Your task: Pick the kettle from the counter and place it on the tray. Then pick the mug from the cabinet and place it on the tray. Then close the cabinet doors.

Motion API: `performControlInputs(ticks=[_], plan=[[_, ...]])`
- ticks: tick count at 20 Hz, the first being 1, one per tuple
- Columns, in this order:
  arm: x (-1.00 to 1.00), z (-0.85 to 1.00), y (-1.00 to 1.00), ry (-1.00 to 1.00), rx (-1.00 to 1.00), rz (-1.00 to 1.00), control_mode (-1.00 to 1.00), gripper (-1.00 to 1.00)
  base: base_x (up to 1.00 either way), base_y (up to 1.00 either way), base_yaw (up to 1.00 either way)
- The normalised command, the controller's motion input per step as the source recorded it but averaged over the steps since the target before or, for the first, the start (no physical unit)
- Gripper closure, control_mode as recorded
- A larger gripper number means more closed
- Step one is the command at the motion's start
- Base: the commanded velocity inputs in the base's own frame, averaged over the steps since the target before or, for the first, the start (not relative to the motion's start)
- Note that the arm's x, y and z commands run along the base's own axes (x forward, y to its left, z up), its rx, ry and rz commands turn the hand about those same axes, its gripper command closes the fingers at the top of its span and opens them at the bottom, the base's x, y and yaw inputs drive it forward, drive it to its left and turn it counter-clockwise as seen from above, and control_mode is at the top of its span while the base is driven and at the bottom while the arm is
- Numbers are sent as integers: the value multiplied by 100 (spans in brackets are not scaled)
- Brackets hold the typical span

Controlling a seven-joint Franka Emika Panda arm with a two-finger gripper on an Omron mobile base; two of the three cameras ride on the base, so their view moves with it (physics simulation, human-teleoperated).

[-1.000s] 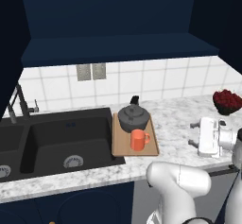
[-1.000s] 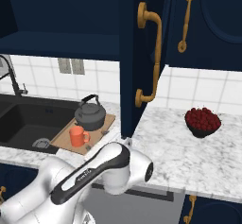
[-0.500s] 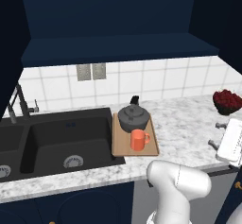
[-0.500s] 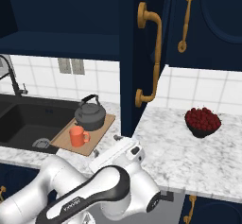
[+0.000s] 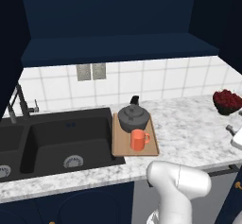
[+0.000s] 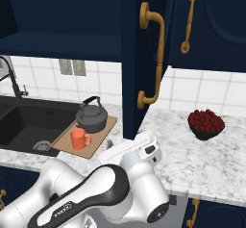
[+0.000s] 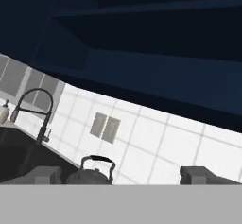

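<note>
Kettle and mug on tray; gripper spread, empty; cabinet door stands open; you move back over the counter, away from the tray.

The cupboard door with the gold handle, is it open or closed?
Open. In the right base view the cabinet door swings out toward the camera, edge-on, and the navy shelf inside is uncovered.

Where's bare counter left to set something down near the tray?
Free: the counter between the tray and the bowl of red fruit, plus the strip behind the tray along the tiles. Crowded: the tray itself, holding kettle and mug; the sink borders its left edge.
</note>
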Motion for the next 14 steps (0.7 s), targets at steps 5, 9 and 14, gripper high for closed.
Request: performControlInputs(ticks=[5,9,14], plan=[[0,5,-36,0,0,-16,-100,-100,0,0,0],[-3,18,-37,-8,2,-8,-100,-100,0,0,0],[-20,62,-18,-24,1,-3,-100,-100,0,0,0]])
